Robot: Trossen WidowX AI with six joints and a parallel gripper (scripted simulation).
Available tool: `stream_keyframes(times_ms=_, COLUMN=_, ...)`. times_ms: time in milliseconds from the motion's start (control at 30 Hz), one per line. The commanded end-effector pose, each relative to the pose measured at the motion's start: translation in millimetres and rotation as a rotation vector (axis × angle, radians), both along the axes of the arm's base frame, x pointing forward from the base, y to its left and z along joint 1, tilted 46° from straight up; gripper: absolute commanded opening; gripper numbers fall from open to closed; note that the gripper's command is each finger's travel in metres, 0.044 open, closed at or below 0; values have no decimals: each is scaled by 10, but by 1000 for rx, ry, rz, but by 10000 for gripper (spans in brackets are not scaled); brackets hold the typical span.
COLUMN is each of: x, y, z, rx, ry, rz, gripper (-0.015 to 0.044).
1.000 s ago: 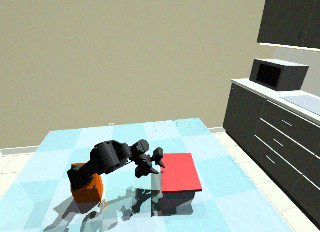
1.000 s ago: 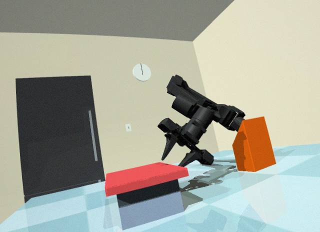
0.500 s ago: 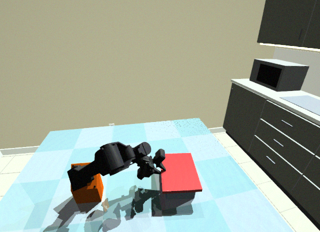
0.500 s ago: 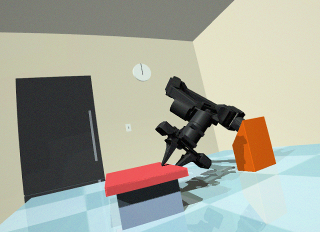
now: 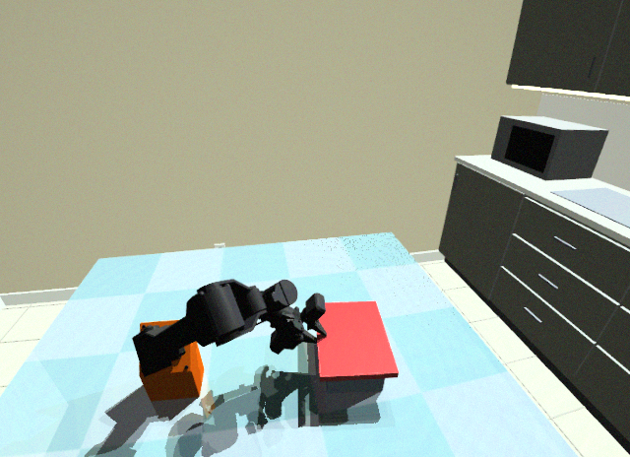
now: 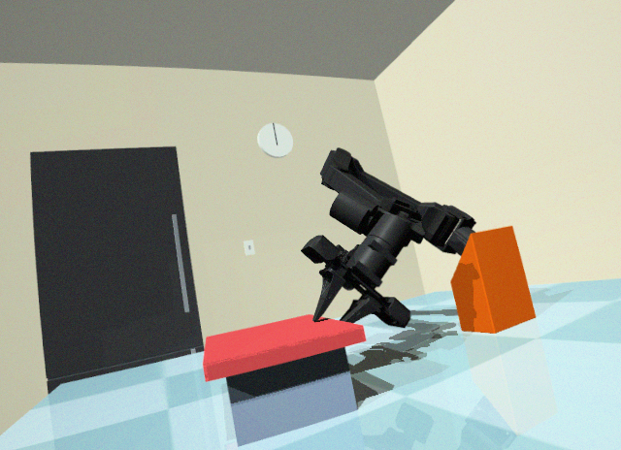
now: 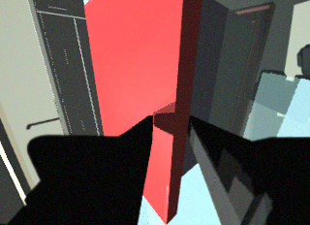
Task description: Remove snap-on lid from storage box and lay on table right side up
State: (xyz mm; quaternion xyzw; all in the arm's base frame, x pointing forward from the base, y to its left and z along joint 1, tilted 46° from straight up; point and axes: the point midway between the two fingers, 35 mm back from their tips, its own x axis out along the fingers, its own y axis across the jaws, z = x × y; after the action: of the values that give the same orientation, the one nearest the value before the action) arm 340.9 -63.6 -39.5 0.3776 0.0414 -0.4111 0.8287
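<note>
The red lid [image 5: 355, 340] [image 6: 285, 338] [image 7: 138, 55] lies flat on top of the storage box [image 5: 354, 387] [image 6: 296, 401] [image 7: 209, 55], its edge standing out past the box walls. My gripper [image 5: 321, 337] [image 6: 327, 320] [image 7: 170, 120] is shut on the lid's edge, on the side facing the arm's base. In the wrist view one fingertip is on the lid's top face and the other is at the underside of its rim. In the exterior view the lower fingertip is hidden behind the lid. The box stands upright on the table.
The orange block [image 5: 192, 371] [image 6: 501, 279] stands on the checkered table [image 5: 254, 261] [image 6: 125, 385] at the arm's base. Behind the table's right side in the top view are a dark cabinet [image 5: 477, 233] and a microwave [image 5: 569, 149].
</note>
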Motion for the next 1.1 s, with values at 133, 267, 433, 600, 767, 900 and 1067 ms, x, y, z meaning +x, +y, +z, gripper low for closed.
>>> stream_keyframes(times_ms=133, x=3, y=13, z=15, rx=0, ry=0, rz=0, gripper=0)
stream_keyframes(times_ms=267, x=4, y=19, z=20, rx=0, ry=0, rz=0, gripper=0)
stream_keyframes(times_ms=433, x=4, y=26, z=27, rx=0, ry=0, rz=0, gripper=0)
stream_keyframes(times_ms=600, x=2, y=34, z=34, rx=0, ry=0, rz=0, gripper=0)
stream_keyframes(times_ms=767, x=0, y=41, z=41, rx=0, ry=0, rz=0, gripper=0)
stream_keyframes(times_ms=900, x=0, y=47, z=47, rx=0, ry=0, rz=0, gripper=0)
stream_keyframes(times_ms=1067, x=0, y=55, z=54, rx=0, ry=0, rz=0, gripper=0)
